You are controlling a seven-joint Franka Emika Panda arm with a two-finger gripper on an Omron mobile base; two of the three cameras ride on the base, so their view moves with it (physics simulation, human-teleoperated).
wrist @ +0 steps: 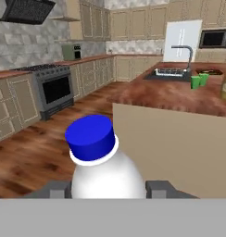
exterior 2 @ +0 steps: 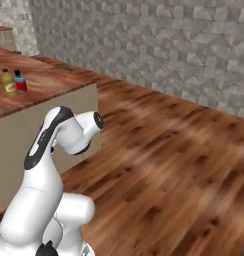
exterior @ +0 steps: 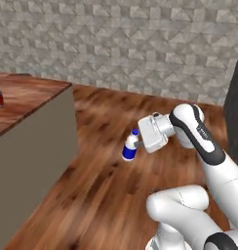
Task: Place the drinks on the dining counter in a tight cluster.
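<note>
The island counter (exterior: 23, 105) occupies the left of the left base view: a glossy reddish-brown top over a beige side wall, seen also at the left of the right base view and across the right half of the hand view, where a dark sink (wrist: 169, 73) and faucet (wrist: 185, 55) sit at upper right with two green cups (wrist: 198, 81) beside them. The wood floor (exterior: 106, 195) fills the lower centre.

The gripper (exterior: 132, 144), at the centre of the left base view, is closed on the small white bottle (exterior: 129, 149); its jaws stand only as far apart as the bottle's body. The bottle hangs over the floor, right of the island's side wall and well apart from the top.

Two other drinks stand on the island top. The amber bottle (exterior 2: 9, 83) and the blue flask (exterior 2: 20, 81) stand upright at the upper left of the right base view, just beside each other.

In the left base view the white bottle's long axis is tilted, its blue cap (exterior: 135, 132) toward upper right and its blue-labelled base toward lower left. In the hand view the cap (wrist: 91, 136) points up-frame, away from the fingers (wrist: 159, 187).

Judged step: carrying the third drink to the group. Done well, the bottle clears the counter edge with room to spare, is turned upright before release, and is set down just beside the amber bottle and flask without knocking either.
</note>
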